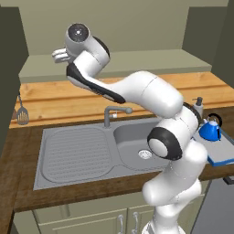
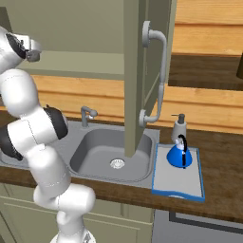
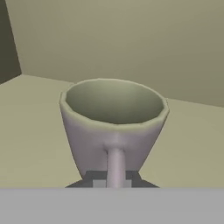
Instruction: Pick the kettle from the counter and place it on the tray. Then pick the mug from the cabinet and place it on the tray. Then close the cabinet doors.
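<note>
Left base view: arm reaches up into the cabinet (image 1: 114, 27), claw (image 1: 58, 54) at the pale shelf (image 1: 137, 66); can't see its tips here. Kettle (image 1: 210, 129) sits upright on the tray (image 1: 224, 153), far right on the surface (image 1: 13, 183), beside the sink (image 1: 82, 153). Soap bottle (image 1: 198, 106) just behind kettle.

Right base view: kettle on tray near its back edge, soap bottle touching or just behind it, can't tell which. Open cabinet door (image 2: 142, 71) hangs in front of the sink, bar handle (image 2: 159, 71) facing cam. Tap (image 2: 87, 114) behind the basin.

Hand view: mug (image 3: 113, 127) upright on shelf, handle facing cam. Claw pinched narrow on the mug's handle, tips at handle's base.
</note>
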Available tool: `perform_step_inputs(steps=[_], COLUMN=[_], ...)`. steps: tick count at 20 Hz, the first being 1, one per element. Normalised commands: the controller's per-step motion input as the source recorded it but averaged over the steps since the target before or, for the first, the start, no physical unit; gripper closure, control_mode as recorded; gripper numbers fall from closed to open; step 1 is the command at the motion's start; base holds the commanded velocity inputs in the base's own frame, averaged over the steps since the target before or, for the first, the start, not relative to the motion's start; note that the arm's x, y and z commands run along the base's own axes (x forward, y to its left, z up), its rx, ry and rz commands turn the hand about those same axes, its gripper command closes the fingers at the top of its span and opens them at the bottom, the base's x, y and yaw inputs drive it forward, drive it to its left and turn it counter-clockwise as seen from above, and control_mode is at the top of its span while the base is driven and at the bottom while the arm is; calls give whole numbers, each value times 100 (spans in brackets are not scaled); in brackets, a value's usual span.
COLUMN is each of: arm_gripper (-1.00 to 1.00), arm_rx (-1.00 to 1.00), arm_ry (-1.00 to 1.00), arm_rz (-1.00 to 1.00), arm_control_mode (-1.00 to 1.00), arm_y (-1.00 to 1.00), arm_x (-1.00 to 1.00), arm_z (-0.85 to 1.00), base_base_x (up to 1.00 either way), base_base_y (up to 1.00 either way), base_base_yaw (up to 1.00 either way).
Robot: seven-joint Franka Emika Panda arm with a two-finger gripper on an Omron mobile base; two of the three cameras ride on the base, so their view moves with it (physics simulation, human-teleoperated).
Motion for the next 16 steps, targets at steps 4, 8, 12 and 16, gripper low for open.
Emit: perform_step_inputs(steps=[4, 8, 12, 16], arm_gripper=[100, 100, 100, 100], arm_rx=[1, 2, 0, 0], arm_ry=[-2, -9, -14, -7], arm_rz=[0, 0, 0, -6], arm_control_mode=[-100, -100, -100, -100], arm_y=[-1, -28, -56, -73], arm_x=[-83, -93, -77, -46], arm_z=[-10, -9, -18, -31], base_base_x=[0, 0, 0, 0], base_base_y=[0, 0, 0, 0], base_base_yaw=[0, 0, 0, 0])
